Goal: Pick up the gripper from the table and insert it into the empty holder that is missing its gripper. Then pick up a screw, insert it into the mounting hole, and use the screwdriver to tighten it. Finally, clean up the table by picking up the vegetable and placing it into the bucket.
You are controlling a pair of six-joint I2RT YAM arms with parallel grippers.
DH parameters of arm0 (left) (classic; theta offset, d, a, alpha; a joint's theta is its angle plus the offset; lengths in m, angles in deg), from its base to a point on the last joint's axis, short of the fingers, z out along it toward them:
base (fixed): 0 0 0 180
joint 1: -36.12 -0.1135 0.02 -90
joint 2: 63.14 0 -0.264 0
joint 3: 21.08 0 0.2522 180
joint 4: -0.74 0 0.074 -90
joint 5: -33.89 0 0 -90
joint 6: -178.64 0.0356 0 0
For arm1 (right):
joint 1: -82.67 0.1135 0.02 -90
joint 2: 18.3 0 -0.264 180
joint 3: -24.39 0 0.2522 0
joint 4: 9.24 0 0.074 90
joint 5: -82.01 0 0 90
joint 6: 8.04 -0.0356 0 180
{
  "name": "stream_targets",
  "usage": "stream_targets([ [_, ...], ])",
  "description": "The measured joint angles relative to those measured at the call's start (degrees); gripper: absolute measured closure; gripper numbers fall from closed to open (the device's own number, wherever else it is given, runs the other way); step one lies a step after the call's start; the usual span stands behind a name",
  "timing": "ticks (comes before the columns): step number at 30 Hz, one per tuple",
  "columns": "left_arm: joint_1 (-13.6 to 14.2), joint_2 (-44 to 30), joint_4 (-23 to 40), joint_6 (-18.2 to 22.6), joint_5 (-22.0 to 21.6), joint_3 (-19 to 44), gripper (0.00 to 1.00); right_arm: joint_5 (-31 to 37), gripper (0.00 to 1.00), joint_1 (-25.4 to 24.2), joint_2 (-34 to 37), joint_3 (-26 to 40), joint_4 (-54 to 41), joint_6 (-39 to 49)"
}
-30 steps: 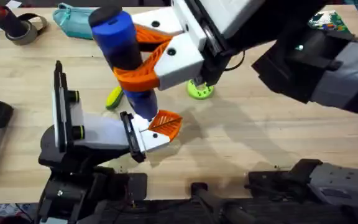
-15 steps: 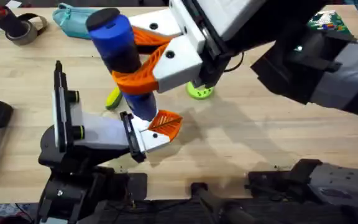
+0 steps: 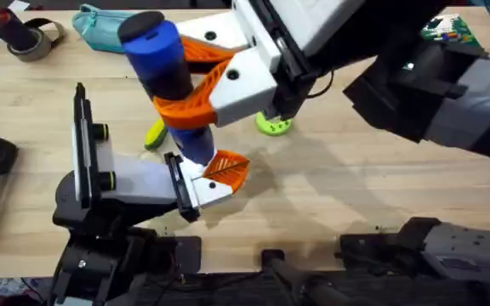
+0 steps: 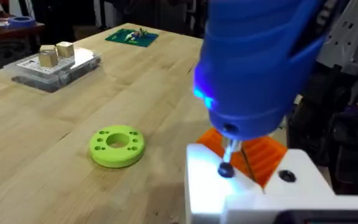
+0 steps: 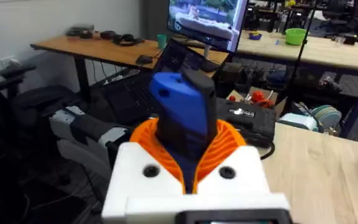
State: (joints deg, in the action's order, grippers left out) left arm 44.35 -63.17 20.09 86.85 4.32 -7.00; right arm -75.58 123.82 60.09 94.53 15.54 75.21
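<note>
My right gripper (image 3: 196, 95) reaches in from the right and is shut on the blue screwdriver (image 3: 162, 64), its orange pads around the barrel (image 5: 182, 118). The screwdriver stands nearly upright over the holder (image 3: 177, 185), the black plate on the white wrist block with green-ringed knobs. The white and orange gripper piece (image 3: 223, 172) sits in that plate, at my left gripper (image 3: 228, 177). In the left wrist view the bit's tip rests on a dark screw (image 4: 225, 169) in the white piece. The yellow-green vegetable (image 3: 155, 133) lies on the table (image 3: 356, 187) behind the screwdriver. The bucket is out of view.
A flat green disc (image 3: 273, 124) (image 4: 117, 146) lies right of the screwdriver. A teal pouch (image 3: 100, 24) and a tape roll (image 3: 34, 39) sit at the far left. A clear box with blocks (image 4: 55, 62) and a green board (image 4: 132, 36) lie farther right.
The top of the screwdriver has held still with the right gripper. The holder and the vegetable have stayed put.
</note>
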Motion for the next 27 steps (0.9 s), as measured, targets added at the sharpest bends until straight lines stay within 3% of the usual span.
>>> stream_targets([
  [27,0.0,0.0,0.0,0.0,0.0,0.0,0.982,0.0,0.955,0.6,0.0,-0.8,-0.2,1.3],
])
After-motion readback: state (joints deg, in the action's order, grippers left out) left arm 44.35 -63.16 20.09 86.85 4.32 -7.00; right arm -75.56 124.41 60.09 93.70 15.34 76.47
